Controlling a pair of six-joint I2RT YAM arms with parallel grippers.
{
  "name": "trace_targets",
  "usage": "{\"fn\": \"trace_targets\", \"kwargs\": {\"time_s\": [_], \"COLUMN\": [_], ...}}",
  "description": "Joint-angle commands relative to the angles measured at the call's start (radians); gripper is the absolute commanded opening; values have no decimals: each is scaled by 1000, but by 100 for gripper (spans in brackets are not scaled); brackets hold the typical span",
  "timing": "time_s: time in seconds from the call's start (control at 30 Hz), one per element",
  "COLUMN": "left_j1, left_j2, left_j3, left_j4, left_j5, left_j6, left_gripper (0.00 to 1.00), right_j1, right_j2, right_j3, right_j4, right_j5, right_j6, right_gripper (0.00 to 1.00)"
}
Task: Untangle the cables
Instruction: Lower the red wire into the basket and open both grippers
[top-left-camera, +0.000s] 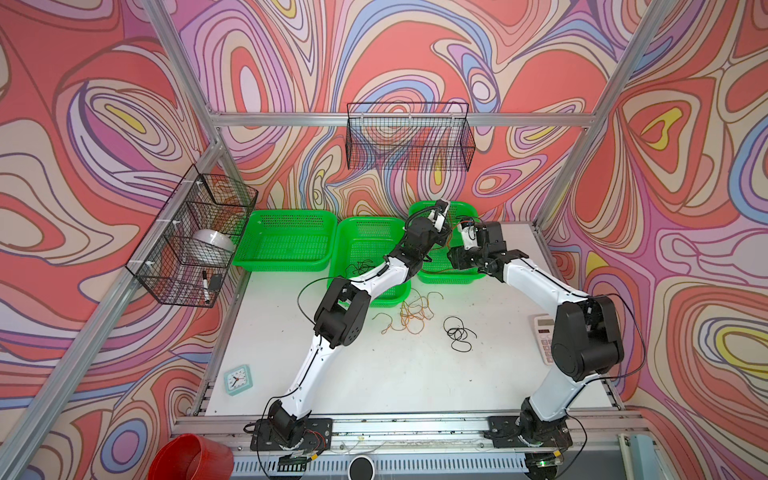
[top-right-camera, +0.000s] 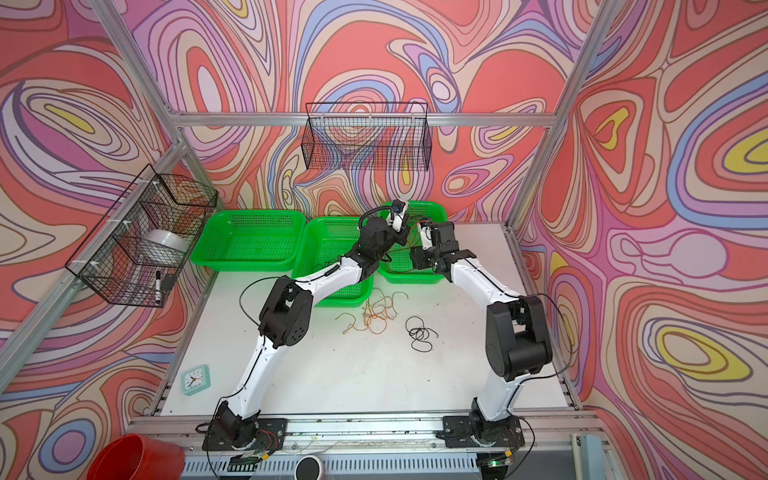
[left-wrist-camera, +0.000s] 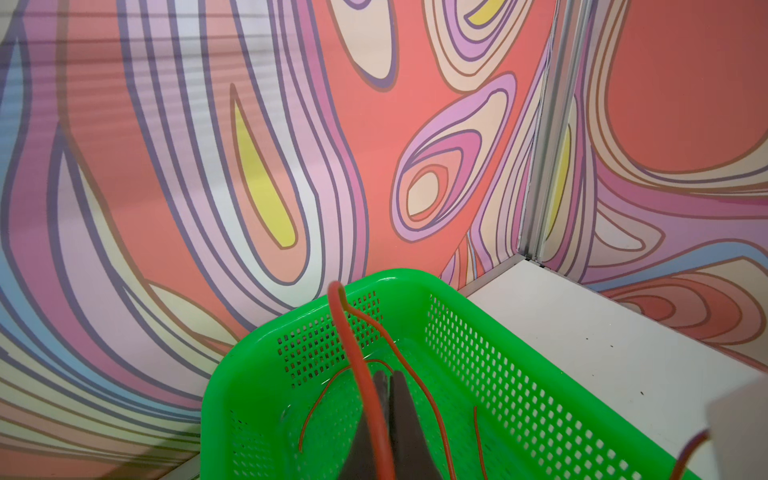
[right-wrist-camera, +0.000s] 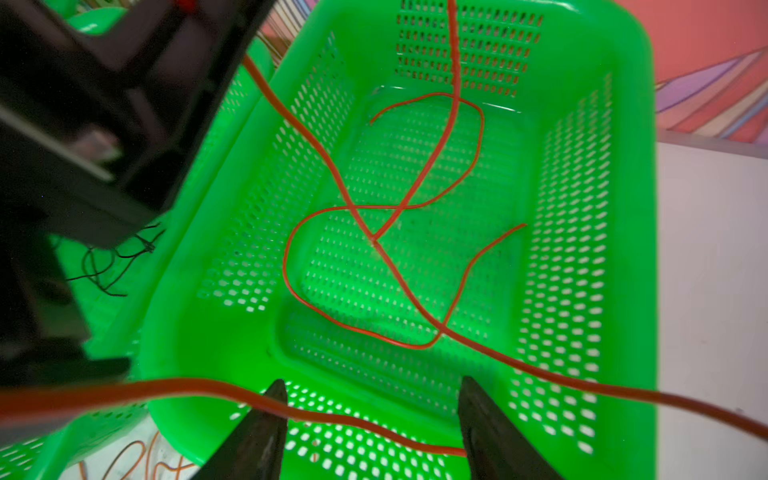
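Three green baskets (top-left-camera: 284, 266). Left claw (left-wrist-camera: 388, 374) clenches one red cable (right-wrist-camera: 376, 239); right claw (right-wrist-camera: 374, 380) released. One orange-brown cable (top-left-camera: 411, 316), one black cable (top-left-camera: 458, 334) on tabletop (top-left-camera: 395, 374).

Found the left arm (top-left-camera: 374, 276) and the right arm (top-left-camera: 536, 282) bent inward over the right green basket (top-left-camera: 440, 278).
Saw the orange-brown cable (top-left-camera: 409, 316) tangled on the white table (top-left-camera: 395, 374) just before the middle basket (top-left-camera: 365, 241), the black cable (top-left-camera: 459, 334) coiled near it but apart; spotted a clock (top-left-camera: 238, 379) at the front left.

A red cable (right-wrist-camera: 376, 245) in a perforated green basket (right-wrist-camera: 582, 41); on the white table (top-left-camera: 395, 374) an orange-brown cable (top-left-camera: 411, 316), black cable (top-left-camera: 457, 334) at three o'clock; swirling coral-lilac walls (top-left-camera: 374, 50).
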Motion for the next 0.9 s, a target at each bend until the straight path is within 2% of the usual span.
{"fn": "trace_targets", "kwargs": {"time_s": [0.0, 0.07, 0.13, 0.17, 0.2, 0.27, 0.33, 0.37, 0.5, 0.6, 0.73, 0.87], "left_j1": [15, 16, 15, 17, 19, 20, 19, 19, 20, 22, 35, 38], "left_j2": [29, 21, 14, 11, 6, -14, -45, -63, -123, -161, -221, -290], "left_j3": [33, 25, 12, 10, 6, -7, -37, -57, -92, -107, -171, -277], "left_j4": [-48, -72, -81, -93, -107, -127, -128, -129, -200, -259, -268, -211], "left_j5": [33, 71, 50, 35, 35, 61, 100, 116, 148, 156, 202, 312], "left_j6": [-44, -38, -45, -42, -36, -27, -21, -15, 13, 29, -24, -52], "left_gripper": [0, 0, 1, 13, 31, 61, 77, 82, 85, 86, 84, 83], "right_j1": [-11, -13, -15, -14, -16, -25, -27, -27, -28, -28, -27, -26], "right_j2": [16, 3, 7, 15, 39, 90, 123, 138, 223, 302, 322, 352], "right_j3": [14, 14, 36, 47, 62, 106, 146, 167, 297, 405, 451, 506], "right_j4": [-126, -137, -170, -180, -191, -221, -247, -268, -413, -533, -554, -590], "right_j5": [105, 142, 208, 245, 265, 274, 247, 232, 252, 327, 392, 435], "right_j6": [-5, -3, -13, -19, -38, -61, -95, -110, -163, -182, -180, -197], "right_gripper": [68, 68, 71, 74, 75, 75, 75, 75, 76, 76, 76, 76]}}
